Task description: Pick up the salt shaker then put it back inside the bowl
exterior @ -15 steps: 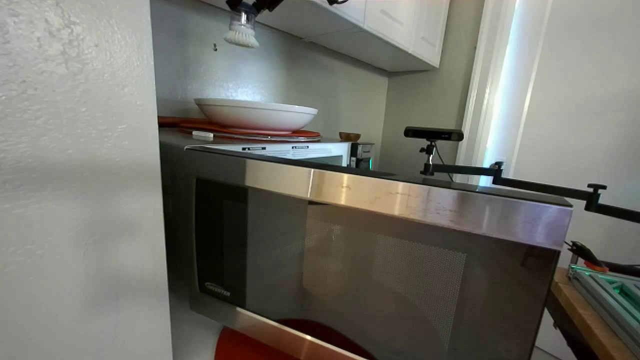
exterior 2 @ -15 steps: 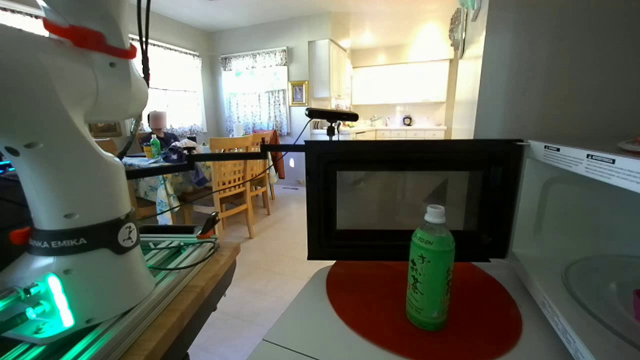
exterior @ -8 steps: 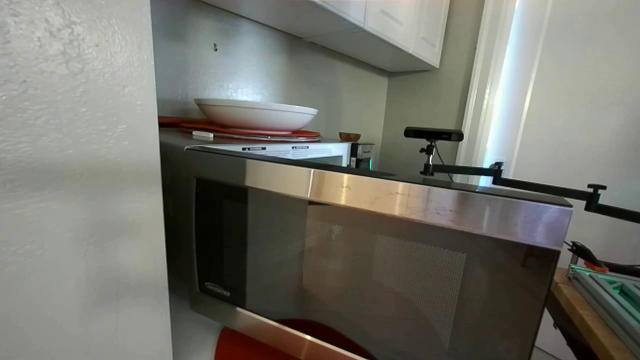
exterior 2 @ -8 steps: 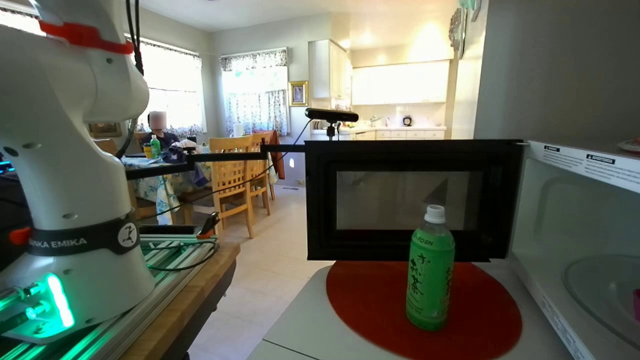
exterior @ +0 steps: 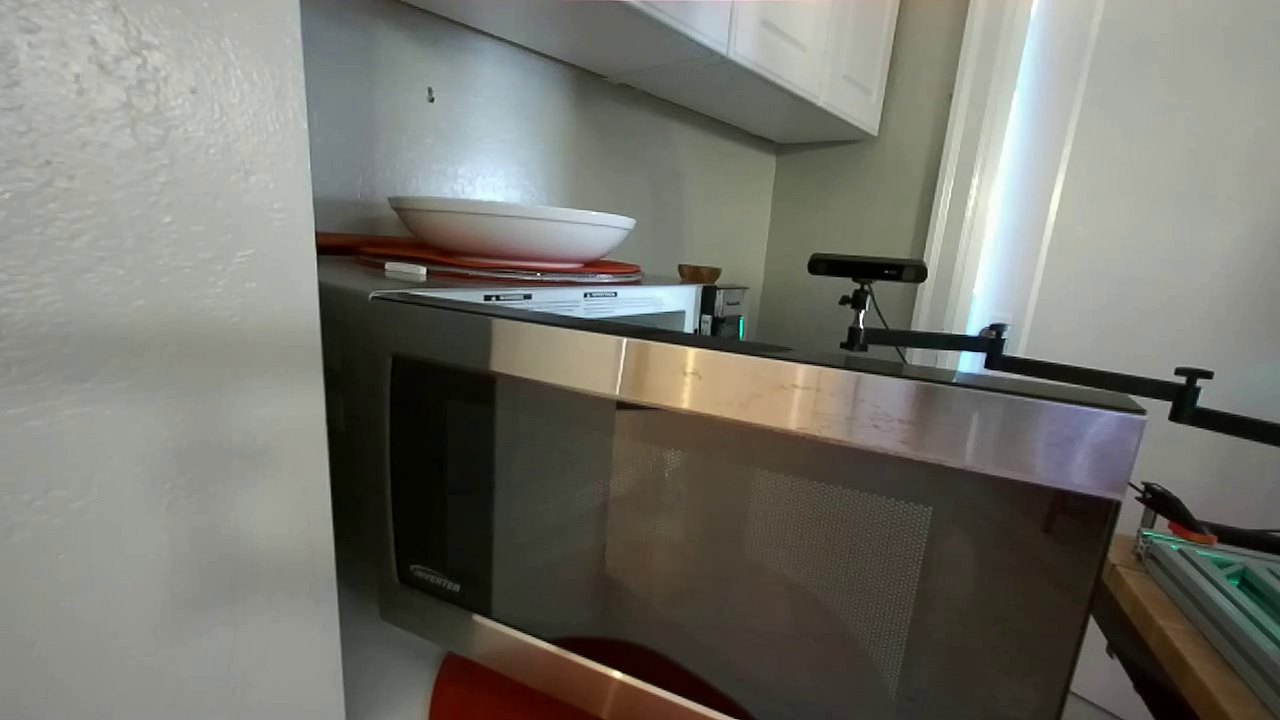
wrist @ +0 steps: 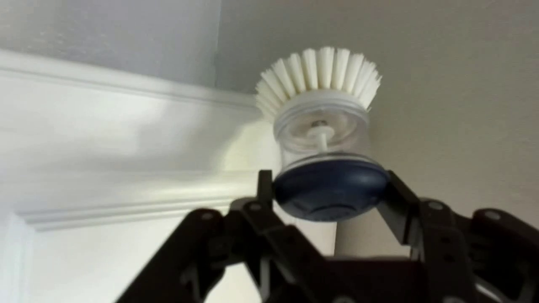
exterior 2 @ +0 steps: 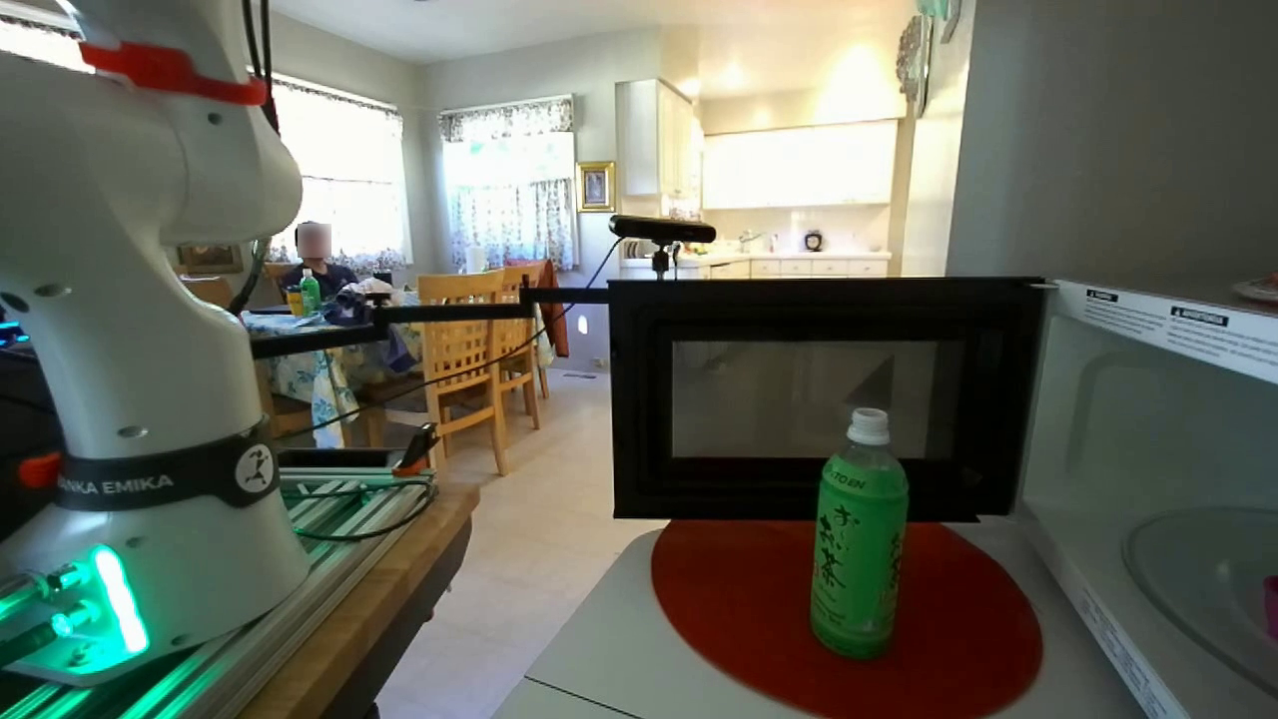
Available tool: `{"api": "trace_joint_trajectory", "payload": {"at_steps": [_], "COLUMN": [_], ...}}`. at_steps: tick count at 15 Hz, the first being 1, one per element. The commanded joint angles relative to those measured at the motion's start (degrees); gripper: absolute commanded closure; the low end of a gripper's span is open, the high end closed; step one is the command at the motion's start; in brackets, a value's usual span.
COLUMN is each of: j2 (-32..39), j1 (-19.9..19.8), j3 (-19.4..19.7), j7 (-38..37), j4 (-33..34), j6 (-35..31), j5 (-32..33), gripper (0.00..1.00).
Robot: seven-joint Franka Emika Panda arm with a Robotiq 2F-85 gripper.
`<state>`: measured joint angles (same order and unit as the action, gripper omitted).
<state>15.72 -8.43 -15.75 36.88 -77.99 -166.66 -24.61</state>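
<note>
Half the task seems done: the gripper (wrist: pixel 329 185) pinches a white-bristled brush (wrist: pixel 326 136), presumably the shaker meant, by its navy cap (wrist: pixel 332 195) outside both exterior views, while lowering it into the white bowl (exterior: pixel 515 232) above the microwave (exterior: pixel 740 520) and letting go remain.

"Can you see into the bowl (exterior: pixel 512 232)?"
"No, its side hides the inside. And the arm (exterior 2: pixel 150 350), left in an exterior view?"
"Cut off at the top."
"That pink thing (exterior 2: pixel 1271 603) on the right?"
"Cut off too (I can't name it)."
</note>
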Motion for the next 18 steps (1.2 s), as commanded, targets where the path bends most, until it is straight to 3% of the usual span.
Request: {"api": "trace_joint_trajectory", "payload": {"at_steps": [1, 8, 15, 16, 18], "j2": [0.37, 0.18, 2.46, 2.62, 3.84], "j1": [-1.62, 1.28, 5.77, 7.48, 8.72], "j3": [-2.03, 2.77, 7.96, 11.77, 13.76], "j7": [4.95, 2.02, 3.2, -6.37, -10.05], "j4": [0.35, -2.86, -3.73, -4.42, -3.13], "j6": [-4.49, -20.16, -27.91, -28.18, -27.99], "j5": [-2.15, 3.04, 3.26, 11.95, 17.1], "gripper": [0.62, 0.62, 0.62, 0.62, 0.62]}}
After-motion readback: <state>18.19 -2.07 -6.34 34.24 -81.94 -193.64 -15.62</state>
